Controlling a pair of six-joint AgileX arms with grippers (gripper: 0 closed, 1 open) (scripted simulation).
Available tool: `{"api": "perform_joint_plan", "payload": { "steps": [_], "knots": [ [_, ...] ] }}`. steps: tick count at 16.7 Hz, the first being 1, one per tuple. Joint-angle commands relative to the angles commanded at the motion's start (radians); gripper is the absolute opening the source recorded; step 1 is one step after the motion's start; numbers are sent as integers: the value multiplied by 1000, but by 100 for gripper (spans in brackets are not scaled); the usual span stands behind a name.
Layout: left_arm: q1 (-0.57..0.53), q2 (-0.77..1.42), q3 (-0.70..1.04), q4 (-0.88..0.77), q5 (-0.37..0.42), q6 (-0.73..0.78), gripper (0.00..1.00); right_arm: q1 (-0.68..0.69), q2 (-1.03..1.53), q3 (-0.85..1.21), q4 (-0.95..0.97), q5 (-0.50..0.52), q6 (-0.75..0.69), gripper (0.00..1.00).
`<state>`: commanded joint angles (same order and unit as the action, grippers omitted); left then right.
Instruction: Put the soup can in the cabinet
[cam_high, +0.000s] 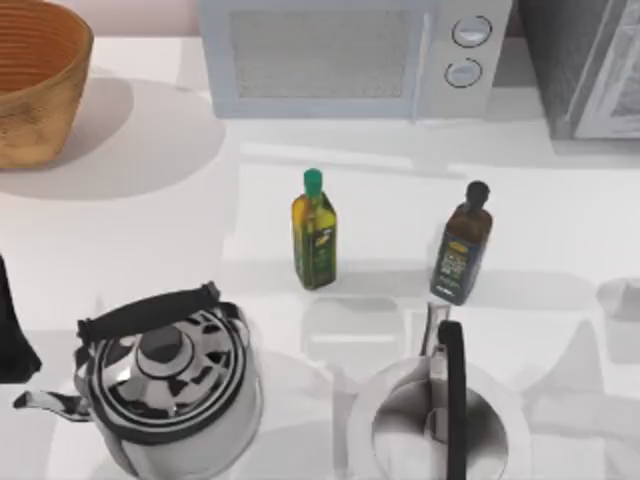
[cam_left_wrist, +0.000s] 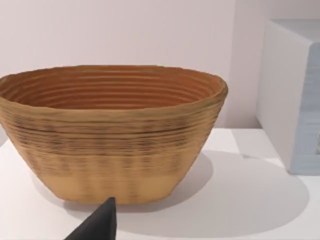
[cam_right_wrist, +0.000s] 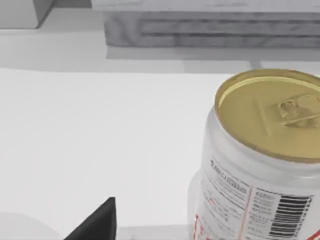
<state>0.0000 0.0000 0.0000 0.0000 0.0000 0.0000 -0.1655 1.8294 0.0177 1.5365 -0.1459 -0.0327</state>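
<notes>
The soup can (cam_right_wrist: 260, 165), white-labelled with a gold pull-tab lid, stands upright on the white table close in front of my right wrist camera. A black part of my right gripper (cam_right_wrist: 97, 222) shows low in that view, apart from the can. Behind the can lies the base of the dark grey speckled cabinet (cam_right_wrist: 210, 30). From above, the cabinet (cam_high: 590, 60) with its pale framed door panel sits at the far right corner. My left arm (cam_high: 12, 335) is parked at the table's left edge, and its gripper tip (cam_left_wrist: 100, 225) faces the basket.
A woven basket (cam_high: 35, 80) stands at the far left and a white microwave (cam_high: 340, 55) at the far middle. Two oil bottles (cam_high: 314, 232) (cam_high: 462, 247) stand mid-table. Two metal kettles (cam_high: 165, 380) (cam_high: 440, 415) sit near the front edge.
</notes>
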Motion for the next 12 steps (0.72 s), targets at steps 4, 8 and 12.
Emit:
{"api": "perform_joint_plan", "payload": {
  "steps": [4,8,12],
  "knots": [
    [0,0,0,0,0,0,100,-19,134,2,114,-5,-2,100],
    [0,0,0,0,0,0,100,-20,142,2,119,-5,-2,100],
    [0,0,0,0,0,0,100,-11,159,33,104,3,0,100]
  ]
}}
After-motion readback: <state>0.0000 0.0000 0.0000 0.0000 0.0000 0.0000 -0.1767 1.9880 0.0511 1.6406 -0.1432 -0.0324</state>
